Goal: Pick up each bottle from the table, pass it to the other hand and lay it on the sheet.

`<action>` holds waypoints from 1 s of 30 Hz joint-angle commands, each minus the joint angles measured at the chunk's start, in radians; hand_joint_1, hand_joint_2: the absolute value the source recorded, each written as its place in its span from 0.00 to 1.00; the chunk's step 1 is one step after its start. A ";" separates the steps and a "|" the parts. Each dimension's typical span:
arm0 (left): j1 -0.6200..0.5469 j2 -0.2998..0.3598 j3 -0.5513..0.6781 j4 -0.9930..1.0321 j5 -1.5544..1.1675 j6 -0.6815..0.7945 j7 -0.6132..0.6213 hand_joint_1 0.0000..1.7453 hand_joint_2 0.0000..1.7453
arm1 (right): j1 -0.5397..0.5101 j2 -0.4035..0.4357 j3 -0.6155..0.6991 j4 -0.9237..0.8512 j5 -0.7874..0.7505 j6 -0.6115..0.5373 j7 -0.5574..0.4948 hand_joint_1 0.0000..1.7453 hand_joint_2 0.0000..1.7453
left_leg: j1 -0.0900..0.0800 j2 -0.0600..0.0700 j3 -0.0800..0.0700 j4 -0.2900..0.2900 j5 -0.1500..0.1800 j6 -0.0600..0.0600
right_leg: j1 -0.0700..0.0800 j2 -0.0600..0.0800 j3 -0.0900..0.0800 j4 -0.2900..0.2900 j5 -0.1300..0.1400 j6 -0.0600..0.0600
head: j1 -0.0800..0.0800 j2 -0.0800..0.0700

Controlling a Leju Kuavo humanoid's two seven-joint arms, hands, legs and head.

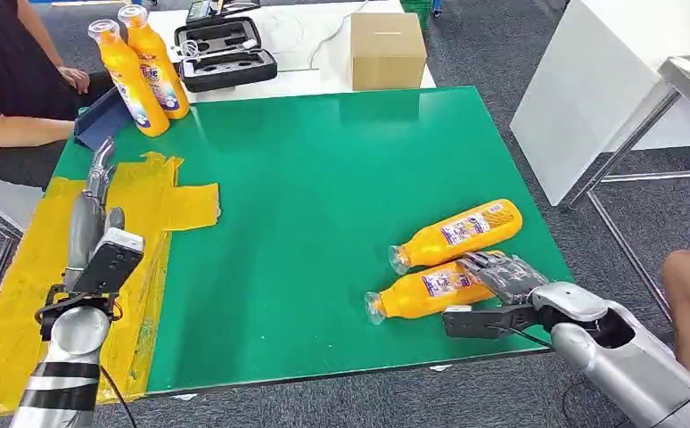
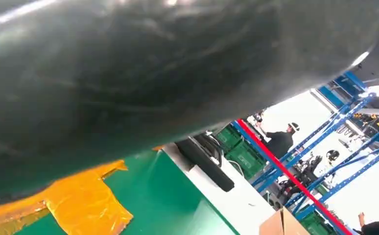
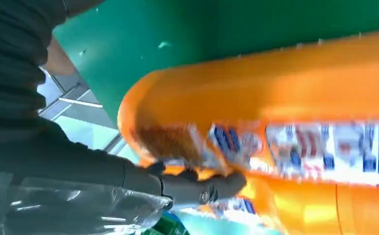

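two glossy orange bottles (image 1: 455, 234) lie flat; right hand (image 1: 500, 278) touches the nearer bottle (image 1: 426, 292).

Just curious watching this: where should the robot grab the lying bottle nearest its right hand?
Probably around the wide labelled body of the nearer bottle, coming from its base end, where the right hand is. It lies flat with its narrow neck pointing away, and a second bottle lies just beyond.

Counter (image 1: 324, 178): smooth green top, faint sheen. Sheet (image 1: 159, 192): yellow, glossy, wrinkled film. Bottles (image 1: 462, 232): glossy orange plastic, printed paper-like labels. Box (image 1: 388, 49): matt brown cardboard. Right hand (image 1: 502, 278): dark matt fingers; forearm brushed silver metal.
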 commanded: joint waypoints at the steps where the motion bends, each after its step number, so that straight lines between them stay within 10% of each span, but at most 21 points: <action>1: -0.045 0.002 -0.014 0.072 0.012 -0.008 0.009 0.00 0.00 | -0.034 0.090 0.076 0.169 0.045 -0.012 0.005 0.00 1.00 | 0.001 0.001 0.005 -0.001 -0.001 -0.001 | 0.002 -0.001 0.005 -0.002 0.000 -0.002 | 0.000 0.000; 11: -0.098 0.011 -0.041 0.130 0.043 -0.010 0.014 0.00 0.00 | -0.063 0.096 0.162 0.336 0.100 0.043 -0.057 0.00 1.00 | 0.002 -0.002 0.008 -0.001 0.000 -0.001 | 0.002 -0.004 0.008 -0.003 0.000 -0.002 | 0.000 0.000; 12: -0.105 0.013 -0.044 0.139 0.047 -0.010 0.013 0.00 0.00 | -0.073 0.077 0.181 0.322 0.100 0.065 -0.067 0.09 1.00 | 0.003 -0.003 0.010 -0.001 0.000 -0.001 | 0.003 -0.004 0.010 -0.003 -0.001 -0.002 | 0.000 0.000; 13: -0.113 0.015 -0.048 0.151 0.052 -0.009 0.012 0.00 0.00 | -0.085 0.056 0.202 0.309 0.093 0.089 -0.076 0.70 1.00 | 0.001 -0.003 0.008 -0.001 0.000 -0.001 | 0.002 -0.004 0.009 -0.002 -0.001 -0.001 | 0.000 0.000; 14: -0.119 0.015 -0.050 0.160 0.057 -0.008 0.011 0.00 0.00 | -0.095 0.040 0.221 0.299 0.093 0.106 -0.081 0.99 1.00 | 0.002 -0.003 0.009 -0.001 0.000 -0.001 | 0.002 -0.004 0.010 -0.002 -0.001 -0.002 | 0.000 0.000; 30: -0.146 0.016 -0.069 0.185 0.075 -0.013 0.015 0.00 0.00 | -0.104 0.039 0.256 0.305 0.039 0.109 -0.050 1.00 1.00 | 0.002 -0.004 0.013 -0.001 0.000 0.000 | 0.002 -0.005 0.014 -0.003 -0.001 -0.002 | -0.001 0.000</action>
